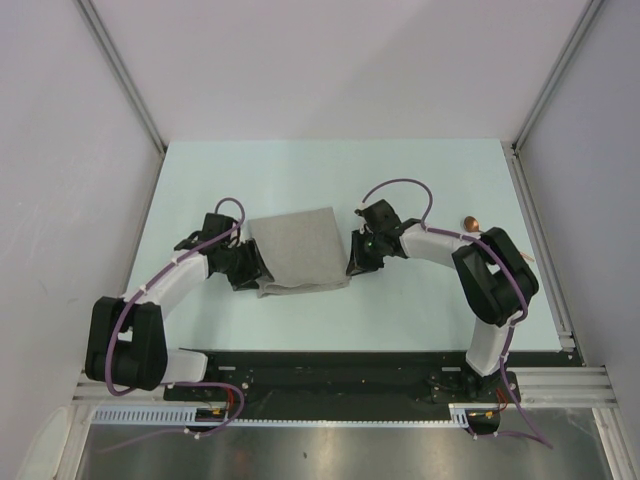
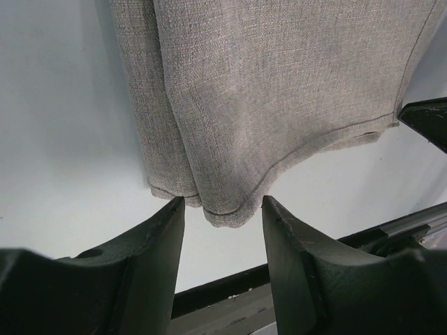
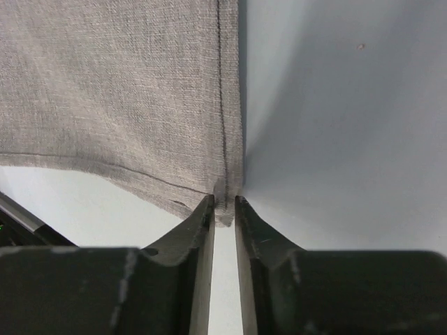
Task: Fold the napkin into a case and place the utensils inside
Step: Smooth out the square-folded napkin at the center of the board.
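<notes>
We see the napkin (image 1: 297,250) lying flat mid-table: plain grey-beige woven cloth, folded over into a roughly square, slightly skewed block, not yet a narrow case. Its far edge tilts up toward the right. Along the near edge a lower layer peeks out under the top one. In the left wrist view we see stacked folds at one corner and a stitched hem. The copper spoon (image 1: 471,222) lies well apart on the right; only its bowl and the tip of its handle show.
</notes>
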`<state>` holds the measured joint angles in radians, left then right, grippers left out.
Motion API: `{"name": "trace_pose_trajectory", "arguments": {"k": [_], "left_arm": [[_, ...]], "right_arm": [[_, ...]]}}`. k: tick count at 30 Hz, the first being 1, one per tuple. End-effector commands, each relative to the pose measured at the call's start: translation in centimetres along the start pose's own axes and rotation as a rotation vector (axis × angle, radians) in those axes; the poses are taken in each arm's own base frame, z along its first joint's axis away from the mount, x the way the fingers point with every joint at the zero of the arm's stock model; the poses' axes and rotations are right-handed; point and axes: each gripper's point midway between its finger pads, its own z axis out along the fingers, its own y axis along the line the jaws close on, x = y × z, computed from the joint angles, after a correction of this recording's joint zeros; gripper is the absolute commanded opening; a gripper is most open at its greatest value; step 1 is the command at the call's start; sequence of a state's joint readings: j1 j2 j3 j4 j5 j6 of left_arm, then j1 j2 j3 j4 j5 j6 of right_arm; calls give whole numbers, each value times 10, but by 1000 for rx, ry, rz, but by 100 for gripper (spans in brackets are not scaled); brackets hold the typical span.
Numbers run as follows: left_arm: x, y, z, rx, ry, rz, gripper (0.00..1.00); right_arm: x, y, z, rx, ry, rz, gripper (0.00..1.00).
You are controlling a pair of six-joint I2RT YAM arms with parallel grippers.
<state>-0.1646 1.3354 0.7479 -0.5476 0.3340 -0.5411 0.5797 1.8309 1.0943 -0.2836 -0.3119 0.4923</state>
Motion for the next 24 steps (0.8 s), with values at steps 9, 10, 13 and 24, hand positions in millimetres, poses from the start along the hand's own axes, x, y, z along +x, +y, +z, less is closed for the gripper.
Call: {"name": "trace_pose_trajectory", "arguments": {"k": [9, 10, 13, 24], "left_arm": [[1, -1, 2, 27, 4, 14, 53], [1, -1, 2, 26, 5, 13, 54], [-1, 1, 1, 6, -3, 12, 62], [-5, 1, 0, -1, -13, 14, 62]], "right_arm": [[-6, 10, -14, -6, -17, -13, 32], [-5, 13, -14, -21, -16, -15, 31], [-5, 20, -14, -55, -13, -6, 31], [-6, 23, -12, -69, -14, 6, 15]]}}
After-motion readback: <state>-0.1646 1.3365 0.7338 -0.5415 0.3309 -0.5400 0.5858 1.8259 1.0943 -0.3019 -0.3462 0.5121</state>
